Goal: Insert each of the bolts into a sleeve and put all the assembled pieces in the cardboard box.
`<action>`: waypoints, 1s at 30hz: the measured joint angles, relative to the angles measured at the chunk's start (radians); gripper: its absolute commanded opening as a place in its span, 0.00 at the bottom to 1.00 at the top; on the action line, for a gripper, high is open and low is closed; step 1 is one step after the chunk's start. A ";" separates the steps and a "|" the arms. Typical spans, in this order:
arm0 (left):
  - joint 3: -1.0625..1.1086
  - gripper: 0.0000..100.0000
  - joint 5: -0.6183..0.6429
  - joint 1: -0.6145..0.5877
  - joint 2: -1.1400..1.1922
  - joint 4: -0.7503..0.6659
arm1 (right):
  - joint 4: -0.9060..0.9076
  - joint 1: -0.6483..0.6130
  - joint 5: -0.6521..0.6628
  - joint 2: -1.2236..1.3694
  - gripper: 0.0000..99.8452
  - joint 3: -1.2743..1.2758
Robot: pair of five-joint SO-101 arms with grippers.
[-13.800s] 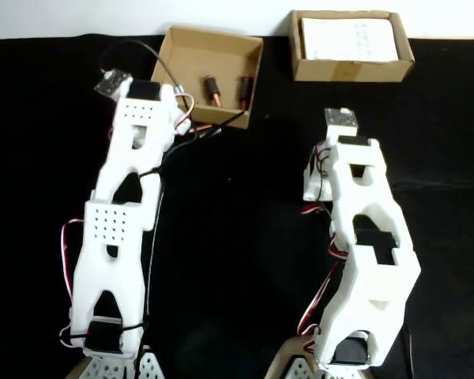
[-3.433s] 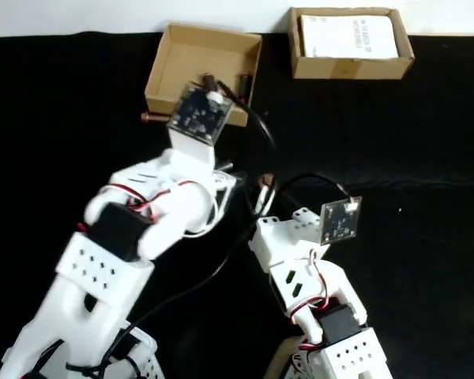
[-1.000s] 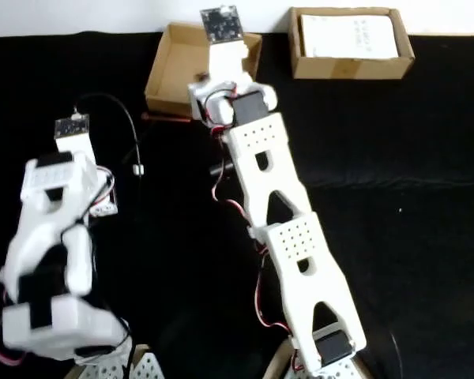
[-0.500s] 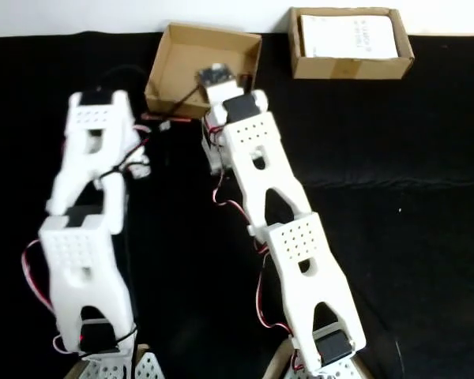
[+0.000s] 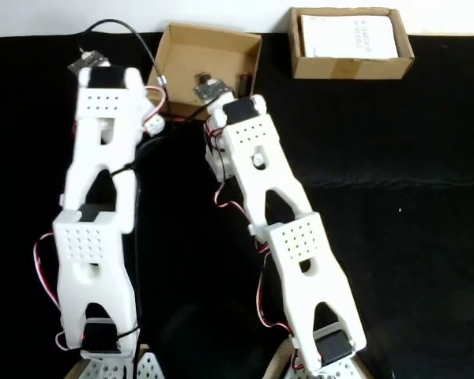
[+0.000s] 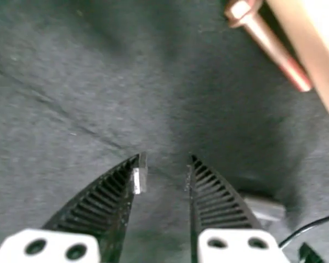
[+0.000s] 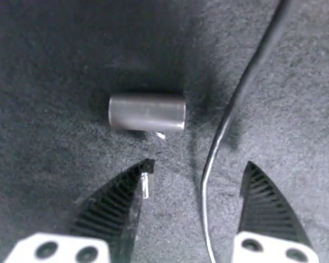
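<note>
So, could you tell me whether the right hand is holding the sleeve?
No, the sleeve lies on the cloth beyond the open right hand.

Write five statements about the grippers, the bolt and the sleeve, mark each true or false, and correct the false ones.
1. The right gripper is open. True.
2. The sleeve is clamped in the right gripper. False: it lies free on the black cloth, ahead of the fingertips.
3. A bolt lies on the cloth beside the cardboard box. True.
4. The left gripper is shut on a bolt. False: it is open and empty.
5. A black cable runs across the cloth beneath the right gripper's opening. True.
</note>
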 measured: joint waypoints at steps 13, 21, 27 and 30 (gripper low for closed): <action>-0.011 0.17 0.235 0.032 0.147 -0.127 | 0.000 0.000 0.028 0.000 0.24 -0.078; -0.011 0.17 0.267 0.032 0.147 -0.130 | 0.000 0.000 0.028 0.000 0.24 -0.078; -0.043 0.17 0.311 0.032 0.147 -0.149 | 0.000 0.014 0.028 0.000 0.24 -0.078; -0.084 0.16 0.315 0.032 0.147 -0.149 | 0.000 0.034 0.028 0.000 0.24 -0.078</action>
